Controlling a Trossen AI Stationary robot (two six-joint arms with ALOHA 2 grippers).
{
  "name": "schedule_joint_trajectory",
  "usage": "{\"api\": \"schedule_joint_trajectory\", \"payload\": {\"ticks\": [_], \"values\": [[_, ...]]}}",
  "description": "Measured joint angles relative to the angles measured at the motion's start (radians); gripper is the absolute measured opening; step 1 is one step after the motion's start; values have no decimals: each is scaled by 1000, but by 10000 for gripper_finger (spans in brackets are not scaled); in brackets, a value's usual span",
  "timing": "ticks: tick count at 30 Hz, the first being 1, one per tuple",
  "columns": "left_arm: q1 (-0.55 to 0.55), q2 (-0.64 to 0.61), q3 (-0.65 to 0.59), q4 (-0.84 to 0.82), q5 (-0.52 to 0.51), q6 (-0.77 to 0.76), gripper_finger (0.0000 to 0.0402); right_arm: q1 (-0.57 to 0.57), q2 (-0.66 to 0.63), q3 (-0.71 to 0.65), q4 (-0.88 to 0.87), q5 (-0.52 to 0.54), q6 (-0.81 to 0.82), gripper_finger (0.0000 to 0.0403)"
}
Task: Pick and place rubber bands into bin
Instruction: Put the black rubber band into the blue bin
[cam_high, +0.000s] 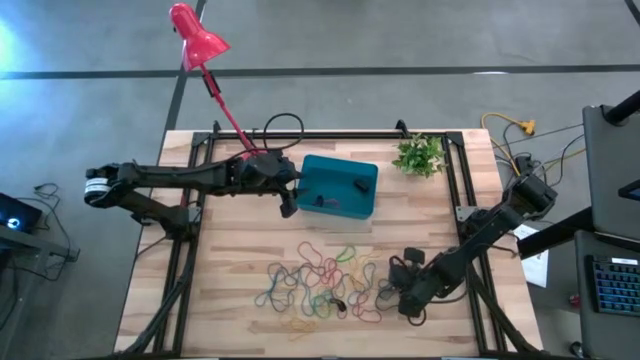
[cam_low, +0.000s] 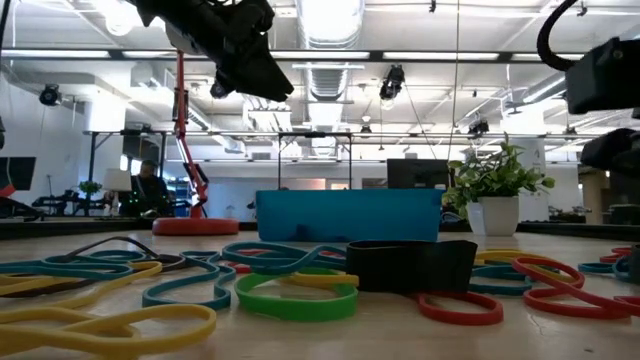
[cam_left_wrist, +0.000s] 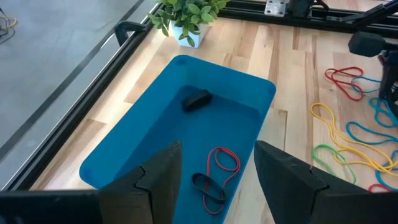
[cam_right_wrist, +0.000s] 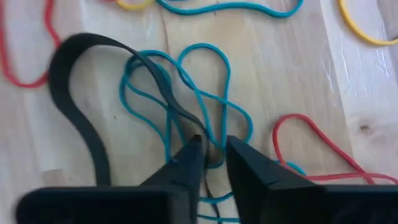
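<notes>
Nearly closed, the right gripper (cam_right_wrist: 211, 152) pinches tangled teal and black rubber bands (cam_right_wrist: 186, 93) on the table (cam_high: 420, 215) at five o'clock. At twelve o'clock the left gripper (cam_left_wrist: 217, 177) hangs open over the bin (cam_left_wrist: 149, 124), which holds a few bands.

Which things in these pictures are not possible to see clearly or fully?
- Right gripper: the fingers nearly meet around teal bands and a black band; which is pinched stays unclear.
- Bin, low view: its wall hides the inside.
- Bin, left wrist view: the left gripper fingers cover part of it.
- Band pile, high view: loops too small to count.
</notes>
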Motion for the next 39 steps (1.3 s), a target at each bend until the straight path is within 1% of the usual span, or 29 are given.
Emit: {"api": "schedule_joint_trajectory", "payload": {"ticks": [1, 3, 10, 15, 19, 32, 35, 39], "values": [[0, 0, 0, 0, 0, 0, 185, 0, -9, 0, 0, 3, -2, 26], [0, 0, 0, 0, 0, 0, 185, 0, -30, 1, 0, 12, -4, 15], [0, 0, 0, 0, 0, 0, 185, 0, -116, 3, -3, 52, 16, 8], [0, 0, 0, 0, 0, 1, 185, 0, -116, 3, 2, 39, -56, 9], [0, 0, -2, 1, 1, -8, 185, 0, -86, 3, 34, 28, -119, 19], [-2, 0, -16, 0, 1, -14, 185, 0, -8, 3, 40, 20, -88, 96], [-2, 0, -16, 1, 1, -15, 185, 0, 9, 2, 44, 0, -89, 100], [-2, 1, -16, 4, 1, -15, 185, 0, 40, 2, 47, -19, -85, 87]]}}
